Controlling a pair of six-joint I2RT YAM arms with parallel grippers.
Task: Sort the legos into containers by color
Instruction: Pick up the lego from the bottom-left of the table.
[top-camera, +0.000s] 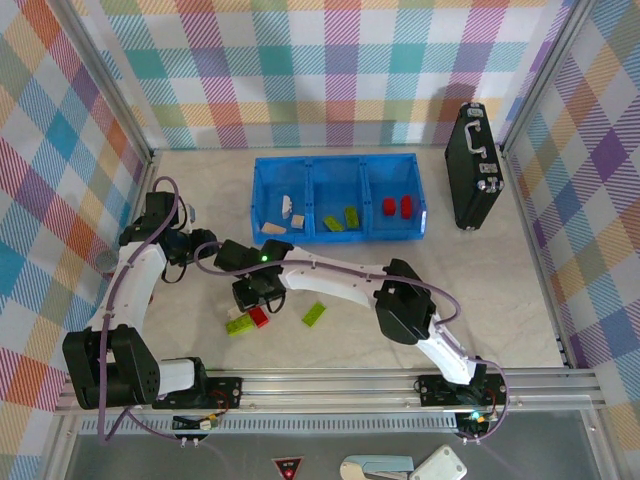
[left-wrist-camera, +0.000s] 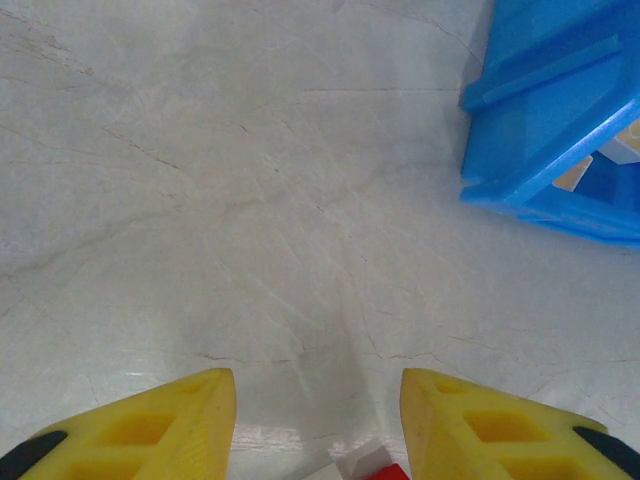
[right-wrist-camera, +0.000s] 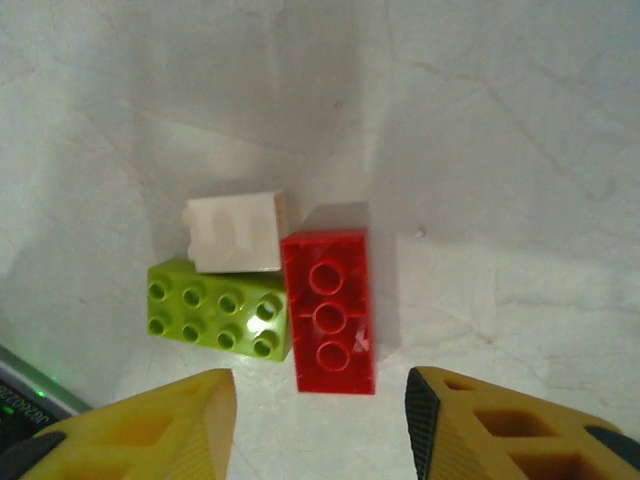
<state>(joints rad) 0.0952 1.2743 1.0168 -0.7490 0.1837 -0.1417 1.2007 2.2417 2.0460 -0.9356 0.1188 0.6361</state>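
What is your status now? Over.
Left gripper open, empty. Right gripper open, aimed at red brick. Green brick and white brick close beside it.

No word or number can be read anywhere. The nearest thing to a sign is a small dark plate (top-camera: 288, 465) at the bottom edge of the top view, below the metal rail in front of the worktop. It bears a red downward-pointing triangle with a pale mark inside, too small to make out. In the right wrist view, a dark strip (right-wrist-camera: 18, 398) in the lower left corner carries a short row of tiny white characters beside a green light, and they are too blurred to read.
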